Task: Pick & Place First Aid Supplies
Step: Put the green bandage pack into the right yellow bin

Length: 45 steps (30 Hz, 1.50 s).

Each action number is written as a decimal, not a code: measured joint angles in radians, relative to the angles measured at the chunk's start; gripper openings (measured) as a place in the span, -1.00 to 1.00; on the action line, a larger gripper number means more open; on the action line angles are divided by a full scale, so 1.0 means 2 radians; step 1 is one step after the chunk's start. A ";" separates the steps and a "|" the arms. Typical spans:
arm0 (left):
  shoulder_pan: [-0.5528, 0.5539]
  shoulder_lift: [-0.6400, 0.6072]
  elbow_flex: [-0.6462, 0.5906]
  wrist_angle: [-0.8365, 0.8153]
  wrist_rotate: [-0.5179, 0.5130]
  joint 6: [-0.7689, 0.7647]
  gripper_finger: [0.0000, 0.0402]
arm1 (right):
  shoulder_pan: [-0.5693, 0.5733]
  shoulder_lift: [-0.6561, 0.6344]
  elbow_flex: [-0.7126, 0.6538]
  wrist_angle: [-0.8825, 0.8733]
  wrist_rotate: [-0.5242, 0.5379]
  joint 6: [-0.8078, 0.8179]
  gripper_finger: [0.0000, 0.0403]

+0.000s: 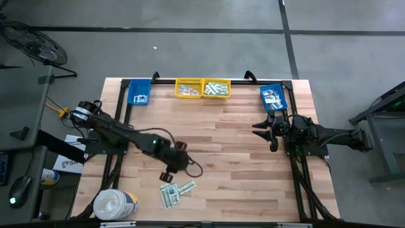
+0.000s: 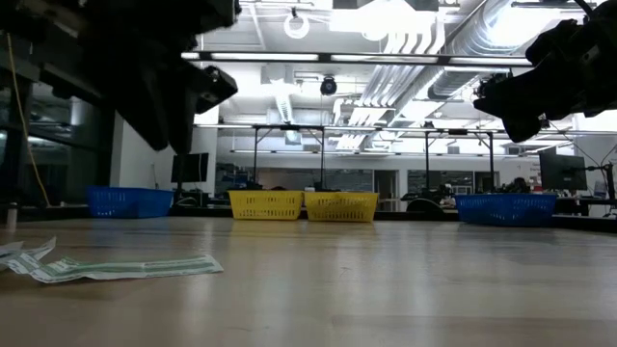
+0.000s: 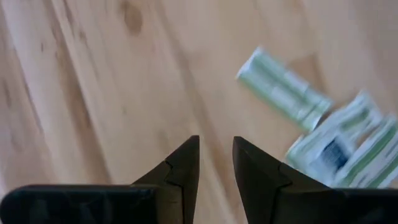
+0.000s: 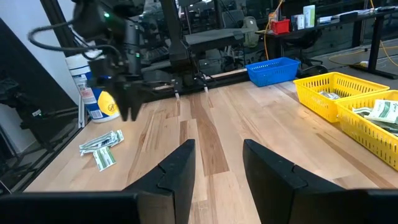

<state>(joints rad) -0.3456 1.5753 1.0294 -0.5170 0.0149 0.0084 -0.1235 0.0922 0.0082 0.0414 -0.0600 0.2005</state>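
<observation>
A small pile of first aid supplies (image 1: 176, 192), pale green-white strip packets with a squarish white one among them, lies flat on the wooden table near its front edge; the low view shows the packets (image 2: 116, 268) at the left. My left gripper (image 1: 166, 175) hangs just above the table, a little beyond the pile, pointing steeply down. In its wrist view the left gripper (image 3: 216, 155) is partly open, with bare wood between the fingers and the packets (image 3: 336, 149) off to one side. My right gripper (image 1: 266, 130) waits partly open at the table's right, level and above the table.
At the far edge stand a blue bin (image 1: 139, 92), two yellow bins (image 1: 202, 88) with packets inside, and another blue bin (image 1: 273, 97) with packets. A big white round tub (image 1: 114, 204) sits at the near left corner. Bare wood spans the table's middle.
</observation>
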 joint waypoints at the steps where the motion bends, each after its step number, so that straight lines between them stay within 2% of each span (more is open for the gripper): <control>1: -0.005 0.000 0.000 0.012 -0.002 -0.010 -0.52 | 0.000 0.000 0.000 0.000 0.000 0.000 -0.36; 6: -0.030 0.000 0.000 0.057 -0.003 -0.050 -0.52 | 0.000 0.000 0.000 0.000 0.000 0.000 -0.36; 14: -0.065 0.037 0.000 0.113 -0.023 0.076 -0.50 | 0.000 0.000 0.000 0.001 0.000 0.000 -0.36; 26: -0.060 0.095 0.033 0.119 -0.011 0.133 -0.08 | 0.000 0.003 0.000 0.000 0.000 0.000 -0.36; 38: -0.060 0.162 0.075 0.106 -0.012 0.156 -0.06 | 0.000 0.006 0.000 0.000 0.000 0.000 -0.36; 45: -0.059 0.164 0.077 0.084 -0.009 0.137 -0.06 | 0.000 0.006 0.000 -0.001 0.000 0.000 -0.36</control>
<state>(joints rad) -0.4644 1.9034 1.1831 -0.3483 -0.0024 0.2829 -0.1238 0.1052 0.0085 0.0398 -0.0600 0.2005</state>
